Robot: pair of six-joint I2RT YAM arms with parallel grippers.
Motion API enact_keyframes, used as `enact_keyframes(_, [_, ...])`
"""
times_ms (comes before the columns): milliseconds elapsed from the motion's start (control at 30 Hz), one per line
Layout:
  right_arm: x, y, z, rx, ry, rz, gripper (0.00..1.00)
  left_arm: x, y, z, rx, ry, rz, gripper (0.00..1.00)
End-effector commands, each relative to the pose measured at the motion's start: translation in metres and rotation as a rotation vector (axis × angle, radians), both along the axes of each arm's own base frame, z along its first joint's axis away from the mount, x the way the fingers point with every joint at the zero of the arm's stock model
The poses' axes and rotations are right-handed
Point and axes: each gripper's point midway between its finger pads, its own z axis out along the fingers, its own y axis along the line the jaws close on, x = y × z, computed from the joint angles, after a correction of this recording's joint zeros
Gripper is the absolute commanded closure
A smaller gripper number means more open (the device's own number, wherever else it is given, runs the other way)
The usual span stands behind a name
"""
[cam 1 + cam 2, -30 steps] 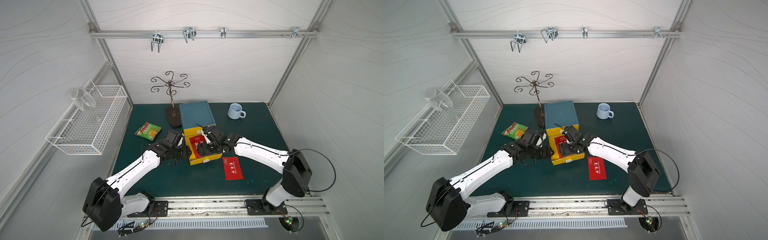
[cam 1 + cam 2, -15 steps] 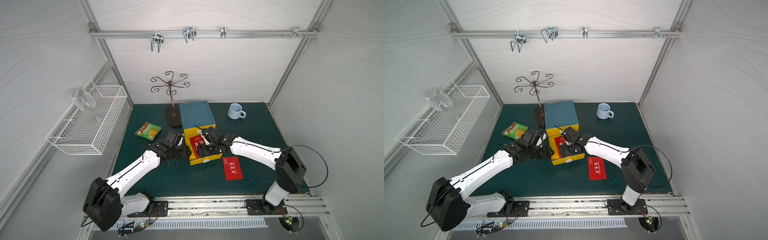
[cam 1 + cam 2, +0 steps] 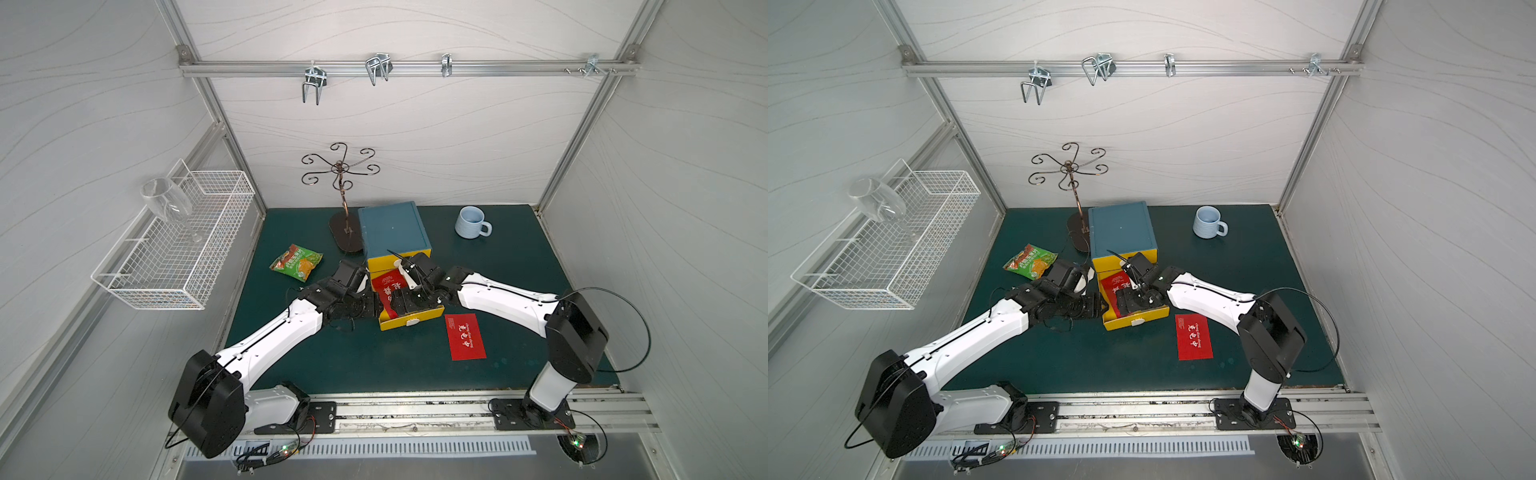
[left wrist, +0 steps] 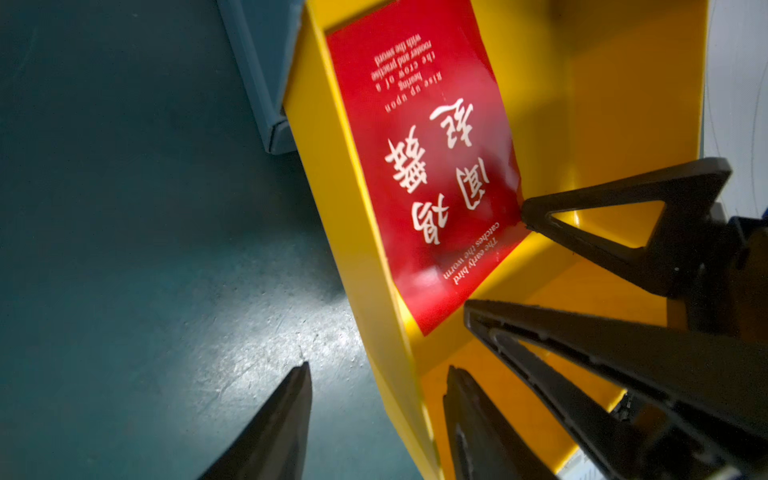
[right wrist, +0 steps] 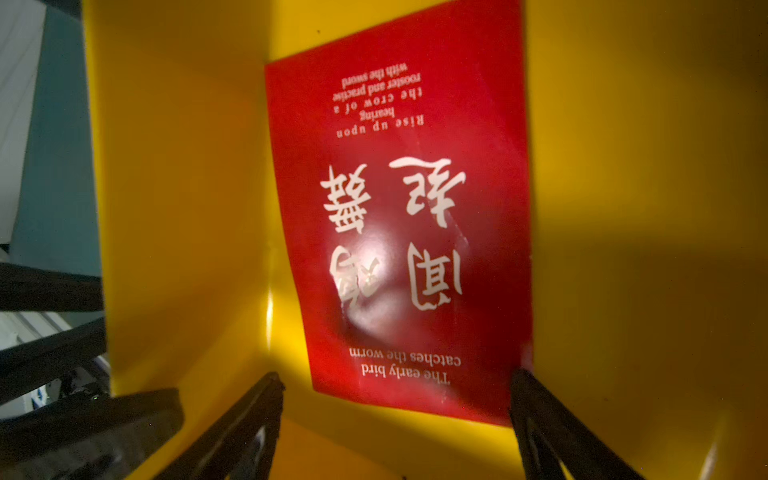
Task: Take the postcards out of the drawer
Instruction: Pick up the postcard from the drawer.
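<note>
One red postcard (image 3: 386,286) (image 3: 1115,284) with white characters leans tilted against the left inner wall of the open yellow drawer (image 3: 411,322) (image 4: 332,187). Another red postcard (image 3: 464,336) (image 3: 1192,336) lies flat on the mat to the drawer's right. My left gripper (image 4: 379,368) (image 3: 376,309) is open and straddles the drawer's left wall: one finger is over the mat, one is inside, and neither presses the wall. My right gripper (image 5: 397,376) (image 3: 401,305) is open inside the drawer at the near edge of the leaning postcard (image 5: 407,228). One of its fingertips (image 5: 523,386) touches the card's corner.
The blue cabinet (image 3: 392,228) stands behind the drawer, with a metal hook stand (image 3: 343,199) at its left. A snack packet (image 3: 296,261) lies at the left and a pale blue mug (image 3: 471,223) at the back right. A wire basket (image 3: 178,249) holding a glass hangs on the left wall.
My right gripper has pushed a little further into the drawer toward the leaning card. The left gripper's jaws have narrowed slightly; that arm has barely moved.
</note>
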Motion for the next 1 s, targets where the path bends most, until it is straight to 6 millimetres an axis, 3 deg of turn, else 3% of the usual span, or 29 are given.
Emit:
enact_keyframes(0, [-0.001, 0.007, -0.001, 0.052, 0.011, 0.020, 0.13, 0.007, -0.009, 0.010, -0.030, -0.035, -0.011, 0.44])
enact_keyframes(300, [0.000, 0.004, 0.025, 0.127, -0.057, 0.019, 0.14, 0.008, -0.010, 0.009, -0.033, -0.032, -0.007, 0.44])
enact_keyframes(533, [0.010, -0.012, 0.034, 0.047, -0.115, -0.026, 0.13, 0.009, -0.010, 0.011, -0.034, -0.036, -0.007, 0.44])
enact_keyframes(967, [0.012, -0.018, -0.008, -0.081, -0.057, -0.034, 0.13, 0.010, -0.009, 0.013, -0.032, -0.041, -0.001, 0.43])
